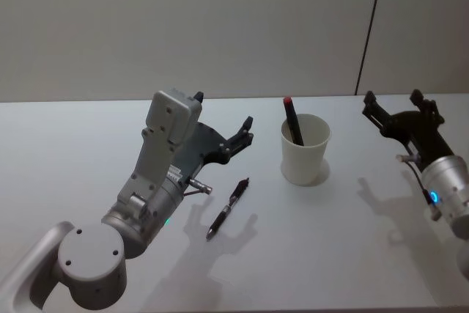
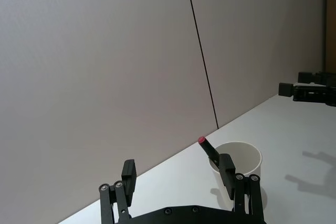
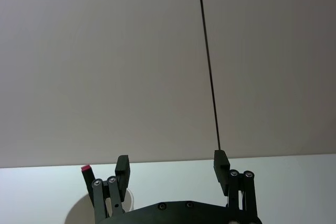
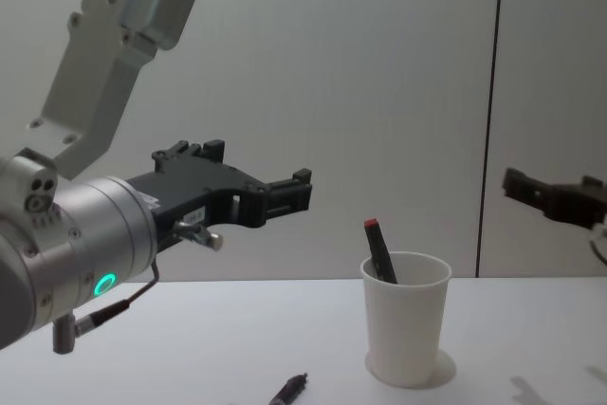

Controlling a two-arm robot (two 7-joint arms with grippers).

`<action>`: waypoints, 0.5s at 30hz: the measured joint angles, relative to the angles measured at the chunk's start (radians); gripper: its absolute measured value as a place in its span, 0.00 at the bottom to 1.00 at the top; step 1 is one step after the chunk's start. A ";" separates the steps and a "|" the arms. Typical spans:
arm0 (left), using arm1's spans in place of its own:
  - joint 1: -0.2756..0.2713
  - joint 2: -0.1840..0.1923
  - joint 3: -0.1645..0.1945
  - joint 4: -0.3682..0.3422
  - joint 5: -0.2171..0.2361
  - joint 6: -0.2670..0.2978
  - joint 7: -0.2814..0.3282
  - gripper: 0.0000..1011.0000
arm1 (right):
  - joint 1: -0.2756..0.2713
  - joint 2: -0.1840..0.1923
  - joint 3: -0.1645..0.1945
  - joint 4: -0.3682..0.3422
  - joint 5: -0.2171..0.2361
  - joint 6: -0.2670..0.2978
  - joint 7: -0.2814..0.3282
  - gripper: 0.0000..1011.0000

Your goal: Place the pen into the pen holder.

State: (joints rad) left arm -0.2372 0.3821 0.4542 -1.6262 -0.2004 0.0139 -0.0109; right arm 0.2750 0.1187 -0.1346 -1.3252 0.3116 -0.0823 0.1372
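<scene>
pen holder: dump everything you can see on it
The pen holder is a plain white tapered cup, paper by the look, with a rolled rim. It stands upright on the white table, right of centre. A dark pen with a red end leans inside it, sticking out above the rim. Nothing else touches it.

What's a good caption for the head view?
Open left end effector near dark pen on table; white paper cup holds red-tipped pen; right end effector hangs open.
</scene>
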 joint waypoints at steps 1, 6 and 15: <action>0.000 0.000 0.000 0.000 0.000 0.000 0.000 1.00 | -0.006 0.003 0.002 -0.006 0.002 0.003 -0.002 0.99; 0.000 0.000 0.000 0.000 0.000 0.000 0.000 1.00 | -0.034 0.016 0.012 -0.036 0.011 0.021 -0.015 0.99; 0.000 0.000 0.000 0.000 0.000 0.000 0.000 1.00 | -0.071 0.034 0.025 -0.073 0.013 0.047 -0.028 0.99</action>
State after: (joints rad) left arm -0.2372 0.3821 0.4542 -1.6262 -0.2004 0.0139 -0.0109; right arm 0.2044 0.1523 -0.1091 -1.3986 0.3250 -0.0358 0.1094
